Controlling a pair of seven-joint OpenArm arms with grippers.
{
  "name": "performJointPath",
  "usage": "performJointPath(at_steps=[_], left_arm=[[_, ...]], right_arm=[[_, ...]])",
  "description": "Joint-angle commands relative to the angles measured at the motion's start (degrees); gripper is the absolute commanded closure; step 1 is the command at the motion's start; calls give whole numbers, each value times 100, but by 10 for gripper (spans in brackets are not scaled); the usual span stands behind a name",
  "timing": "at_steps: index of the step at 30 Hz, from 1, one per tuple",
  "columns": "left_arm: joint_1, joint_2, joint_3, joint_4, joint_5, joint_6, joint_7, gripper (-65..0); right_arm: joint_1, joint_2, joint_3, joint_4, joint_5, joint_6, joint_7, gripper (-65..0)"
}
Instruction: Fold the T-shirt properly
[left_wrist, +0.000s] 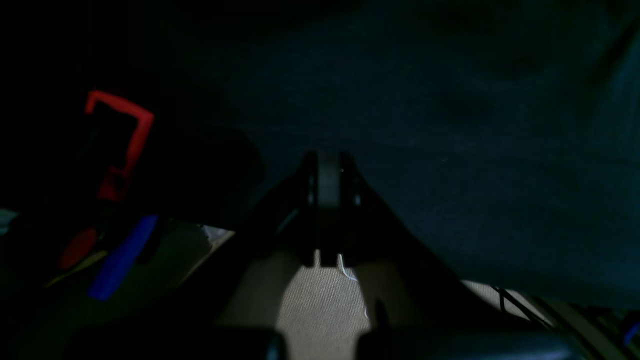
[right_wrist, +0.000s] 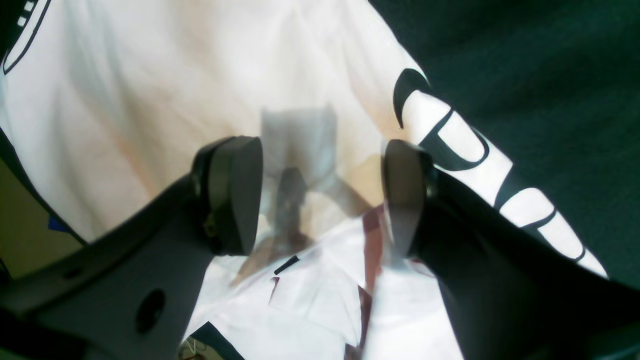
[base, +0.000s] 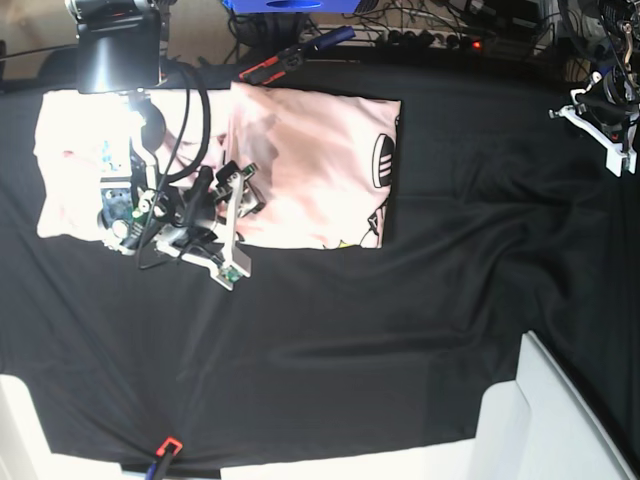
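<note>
Pink T-shirt (base: 300, 160) | striped logo (lettering unreadable) | right pincer (right_wrist: 322, 195) parted

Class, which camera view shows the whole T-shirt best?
The base view: the T-shirt lies on the black cloth with most of its outline visible. The right wrist view shows only a close patch with black lettering beside the open right gripper. The left wrist view shows none of it.

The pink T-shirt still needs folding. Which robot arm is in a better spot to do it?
The right one, probably. The right gripper hangs open directly over the pale pink cotton T-shirt; the left gripper is shut over bare black table cloth.
</note>
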Motion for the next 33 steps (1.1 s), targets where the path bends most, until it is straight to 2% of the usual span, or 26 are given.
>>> performJointPath(at_steps=[1,8,13,33], left_arm=[[4,-126,-54,65,-21,3,-81,0],[4,-126,-54,65,-21,3,-81,0],[4,-126,-54,65,-21,3,-81,0],[-5,-126,-54,65,-21,3,-81,0]], right_arm=[[115,36,4,109,85,14,83,-355],[124,168,21,135,76,14,65,-357],[106,168,531,83,76,14,65,-357],[186,150,522,-357,76,14,65,-354]])
